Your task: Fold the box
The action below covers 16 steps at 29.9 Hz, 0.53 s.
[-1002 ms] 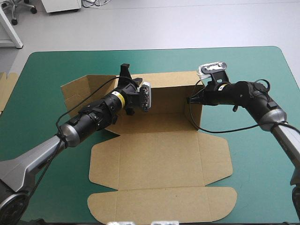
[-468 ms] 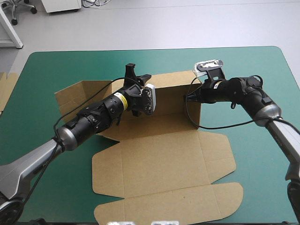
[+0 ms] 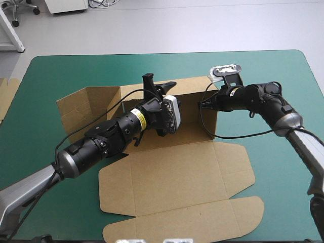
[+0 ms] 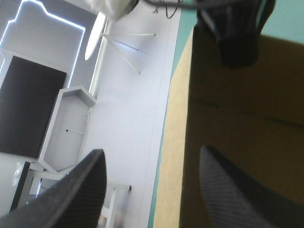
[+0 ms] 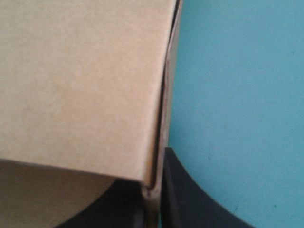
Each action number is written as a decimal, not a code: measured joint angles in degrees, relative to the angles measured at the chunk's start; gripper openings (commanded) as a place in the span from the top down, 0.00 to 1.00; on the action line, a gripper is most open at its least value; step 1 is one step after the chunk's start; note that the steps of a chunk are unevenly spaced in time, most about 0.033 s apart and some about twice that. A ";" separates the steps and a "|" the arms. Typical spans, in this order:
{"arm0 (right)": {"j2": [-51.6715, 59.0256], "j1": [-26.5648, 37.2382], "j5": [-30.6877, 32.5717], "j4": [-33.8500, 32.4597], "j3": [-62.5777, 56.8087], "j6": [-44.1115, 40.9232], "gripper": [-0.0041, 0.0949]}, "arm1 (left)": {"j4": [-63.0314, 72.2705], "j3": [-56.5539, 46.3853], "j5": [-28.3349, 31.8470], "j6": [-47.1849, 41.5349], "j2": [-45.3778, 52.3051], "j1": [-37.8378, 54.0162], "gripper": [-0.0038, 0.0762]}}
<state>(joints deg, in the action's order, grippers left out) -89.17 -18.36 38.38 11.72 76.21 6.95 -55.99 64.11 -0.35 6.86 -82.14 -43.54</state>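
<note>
Cardboard dominates the high view: the brown cut-board box [image 3: 172, 172] sits mid-table on the teal-green cover [image 3: 283, 76], only partly formed. Its far wall stands upright, a side flap is raised at the left end, and the broad lid panels lie flat toward the table's near edge. The left gripper [image 3: 159, 85] comes in from the left, up at the top edge of that standing far wall, its black fingers [image 3: 148, 81] clearly spread. Over at the wall's right end, the right gripper [image 3: 205, 105] is tight against the box's far right corner. A strip of more brown board [image 3: 7, 96] pokes in at the table's left edge.

On to the left wrist view: the left gripper [image 4: 152, 152] has both black fingers [image 4: 80, 190] standing wide apart, and the top edge of the raised brown wall [image 4: 228, 109] runs between them, one finger on the box's side and the other out past the wall, touching nothing.

Now the right wrist view: the right gripper [image 5: 153, 206] is all but closed, its black fingers [image 5: 190, 199] pinching a thin edge of brown board at the corner. A broad brown panel [image 5: 80, 85] spreads ahead of it on one side, and bare teal-green cover [image 5: 237, 95] lies on the other.
</note>
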 measured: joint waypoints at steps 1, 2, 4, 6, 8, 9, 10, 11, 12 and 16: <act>0.00 -0.06 0.07 -0.21 0.08 -0.13 0.97 | 0.46 0.00 -0.76 -0.05 0.37 -1.15 0.42; 0.00 -0.13 0.20 -0.35 0.20 -0.20 0.97 | 0.81 0.00 -1.68 -0.04 0.72 -1.97 0.42; 0.00 -0.13 0.31 -0.43 0.26 -0.25 0.97 | 2.24 0.00 -3.16 -0.04 1.47 -3.35 0.43; 0.00 -0.13 0.39 -0.53 0.26 -0.38 0.97 | 3.78 0.00 -3.84 -0.15 2.34 -3.64 0.44; 0.00 -0.13 0.50 -0.58 0.26 -0.42 0.97 | 4.85 0.00 -4.10 -0.68 3.26 -3.33 0.46; 0.00 -0.13 0.54 -0.63 0.30 -0.42 0.97 | 5.44 0.00 -4.01 -1.59 3.92 -2.85 0.47; 0.00 -0.13 0.54 -0.63 0.30 -0.42 0.97 | 5.95 0.00 -3.86 -2.37 4.28 -2.47 0.48; -0.01 -0.13 0.61 -0.63 0.30 -0.42 0.97 | 6.26 0.00 -3.40 -3.40 4.67 -2.00 0.48; -0.01 -0.13 0.69 -0.69 0.32 -0.42 0.97 | 6.55 0.00 -2.84 -5.47 4.95 -1.19 0.49; -0.01 -0.13 0.99 -0.69 0.43 -0.42 0.97 | 6.68 0.00 0.35 -15.22 5.30 2.13 0.49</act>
<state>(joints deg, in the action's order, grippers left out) -89.18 -18.48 39.38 11.03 76.64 6.54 -49.31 64.11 0.00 -8.36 -76.83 -41.41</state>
